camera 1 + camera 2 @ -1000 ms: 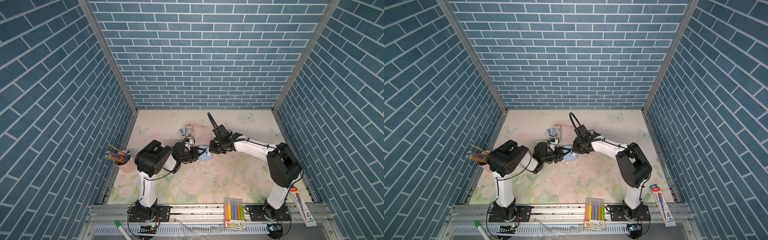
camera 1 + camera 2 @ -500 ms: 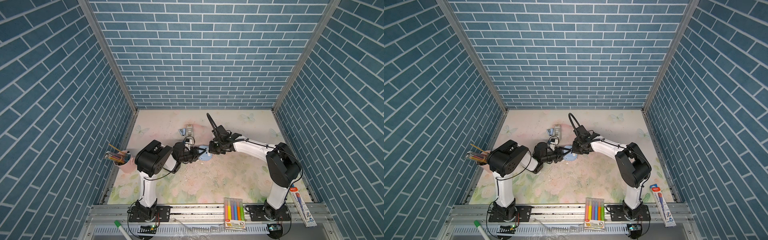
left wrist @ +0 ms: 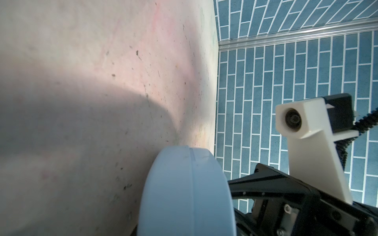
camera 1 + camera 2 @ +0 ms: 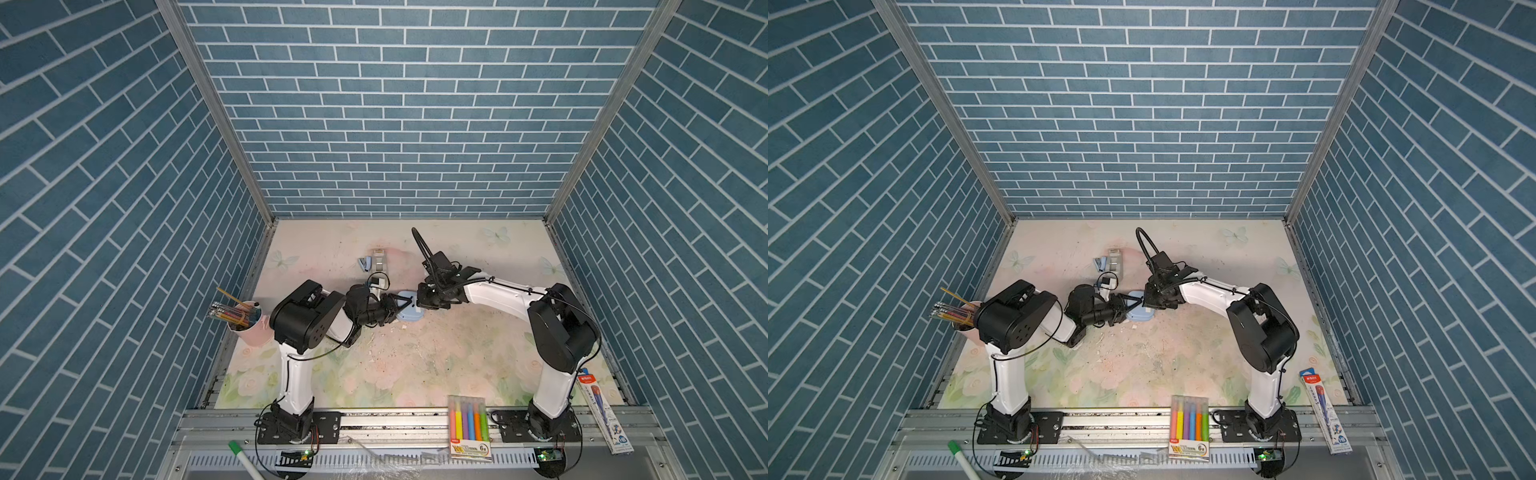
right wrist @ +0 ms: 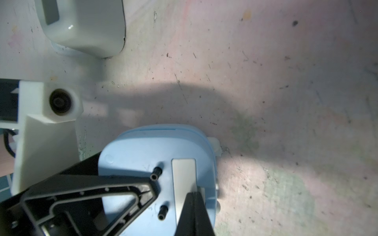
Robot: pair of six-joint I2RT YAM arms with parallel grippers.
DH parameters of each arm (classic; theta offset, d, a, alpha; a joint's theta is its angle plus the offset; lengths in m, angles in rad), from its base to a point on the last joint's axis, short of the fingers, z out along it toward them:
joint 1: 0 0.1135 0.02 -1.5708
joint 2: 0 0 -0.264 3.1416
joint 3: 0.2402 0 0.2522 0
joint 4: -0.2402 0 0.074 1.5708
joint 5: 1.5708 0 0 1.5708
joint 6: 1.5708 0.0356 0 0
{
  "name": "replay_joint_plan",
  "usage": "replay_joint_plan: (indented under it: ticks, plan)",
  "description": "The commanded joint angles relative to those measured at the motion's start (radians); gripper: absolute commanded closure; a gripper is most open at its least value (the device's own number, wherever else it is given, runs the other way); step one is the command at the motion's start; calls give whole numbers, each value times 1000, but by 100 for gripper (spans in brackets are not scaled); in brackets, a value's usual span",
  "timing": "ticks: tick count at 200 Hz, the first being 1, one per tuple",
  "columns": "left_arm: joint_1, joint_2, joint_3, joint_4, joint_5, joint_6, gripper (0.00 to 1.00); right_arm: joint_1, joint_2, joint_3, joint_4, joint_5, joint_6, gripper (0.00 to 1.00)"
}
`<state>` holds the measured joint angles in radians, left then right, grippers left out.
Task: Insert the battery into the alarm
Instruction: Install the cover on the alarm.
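Right wrist view looks straight down on the alarm (image 5: 133, 155), which lies face down on the bench (image 5: 266, 81) with its plain blue back up. The right claw (image 5: 193, 196) has its jaws pressed together into one black wedge. Its tip sits on the grey battery slot (image 5: 183, 175), to the right of two small black pegs on the back. The battery may be under that tip, but the wedge hides the spot and I cannot tell.

The left claw (image 4: 395, 306) is clamped on the alarm from the opposite side. One of its black triangular fingers (image 5: 114, 179) lies flat across the blue back. In the left wrist view the alarm's rounded edge (image 3: 184, 194) fills the foreground right against the bench.

In both top views the two claws meet over the alarm (image 4: 1138, 313) near the middle of the bench, with a grey boxy device (image 4: 379, 259) a little further back.

Compared with one second and half a second ago, the left arm and the alarm are in the same places, the right arm and claw have shifted slightly, and neither grip has changed.
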<state>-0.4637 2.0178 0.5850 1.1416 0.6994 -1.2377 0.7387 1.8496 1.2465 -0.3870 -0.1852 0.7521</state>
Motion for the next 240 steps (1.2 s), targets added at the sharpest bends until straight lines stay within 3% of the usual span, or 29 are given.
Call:
replay_joint_plan:
  ticks: [1,117,169,240]
  plan:
    - [-3,44,-30,-180,-54,39,99,16,29,-20,-18,7,-22,100]
    - [-4,38,-31,-184,-53,42,99,16,120,151,-117,55,-73,100]
    - [-5,38,-32,-185,-53,41,99,18,69,47,-70,47,-50,100]
    - [-5,44,-24,-197,-51,40,99,31,-109,-109,20,9,-27,100]
